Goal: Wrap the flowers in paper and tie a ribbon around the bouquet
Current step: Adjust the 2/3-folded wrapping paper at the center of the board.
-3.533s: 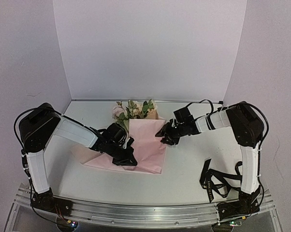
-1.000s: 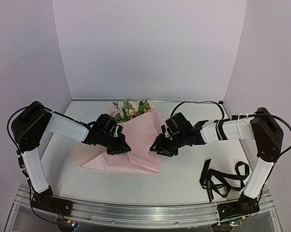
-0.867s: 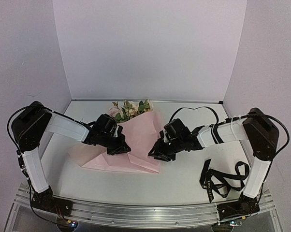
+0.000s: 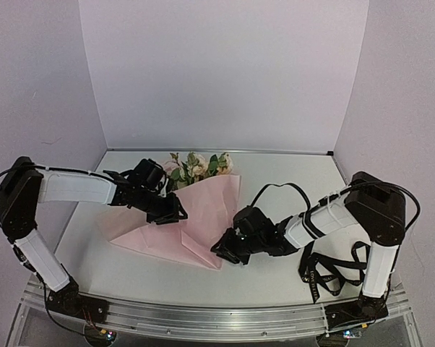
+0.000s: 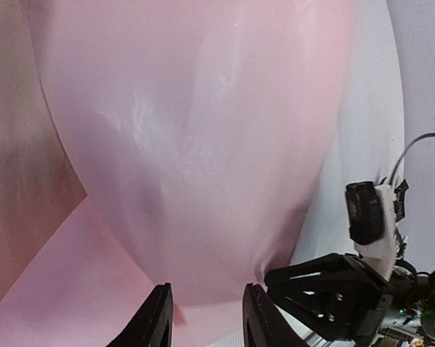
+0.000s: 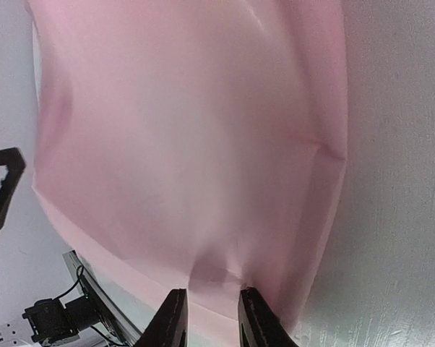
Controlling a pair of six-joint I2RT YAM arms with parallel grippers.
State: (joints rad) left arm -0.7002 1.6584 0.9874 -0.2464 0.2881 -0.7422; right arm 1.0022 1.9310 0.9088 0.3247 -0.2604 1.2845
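Two pincers meet the pink paper [image 4: 196, 217] in the middle of the worktop [image 4: 275, 275]. The right pincer [image 6: 207, 318] pinches its edge. The left pincer [image 5: 203, 318] stands a little apart over it, gripping nothing I can see. Paper hides the flowers' [image 4: 196, 165] stems. The ribbon [image 4: 333, 267] lies lower right.

The flowers' [image 4: 197, 165] stems lie hidden under the paper [image 4: 203, 210] (only blooms and leaves show); both wrist views cut the sheet off at their edges.

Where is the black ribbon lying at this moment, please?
In the top view, the ribbon lies loose on the table's near right, beside the right arm's base, apart from the paper.
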